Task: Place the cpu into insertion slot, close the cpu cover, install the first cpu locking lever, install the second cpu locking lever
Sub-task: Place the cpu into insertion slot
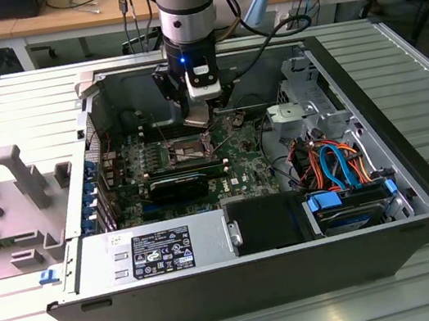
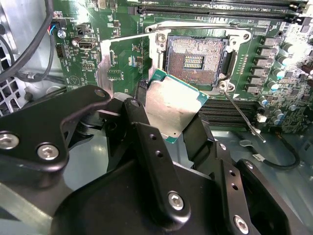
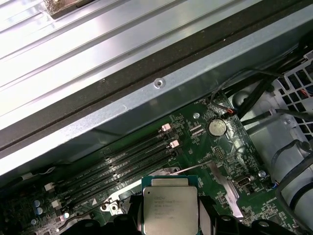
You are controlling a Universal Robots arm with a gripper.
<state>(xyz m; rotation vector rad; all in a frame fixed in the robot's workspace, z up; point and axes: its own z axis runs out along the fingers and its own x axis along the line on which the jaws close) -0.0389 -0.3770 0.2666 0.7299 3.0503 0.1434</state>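
In the second wrist view my gripper [image 2: 168, 117] is shut on the cpu [image 2: 171, 103], whose flat silver top hangs tilted just short of the insertion slot [image 2: 195, 61]. The slot is bare, its pin field showing. Its cpu cover [image 2: 104, 61] is swung open to one side, and a thin locking lever [image 2: 242, 115] sticks out from the slot's corner. The first wrist view has the cpu [image 3: 168, 210] with its metal top between the black fingers [image 3: 208, 223]. In the exterior view the gripper [image 1: 201, 120] hovers with the cpu [image 1: 198, 113] above the far edge of the slot [image 1: 184, 151].
The open computer case [image 1: 415, 167] walls in the green board. A long black block [image 1: 182, 187] lies near the slot, memory slots [image 3: 117, 164] beside it. A power supply [image 1: 155, 250] and blue-orange cables [image 1: 336, 164] fill the front. A grey fixture [image 1: 13, 196] lies outside, at the exterior view's left.
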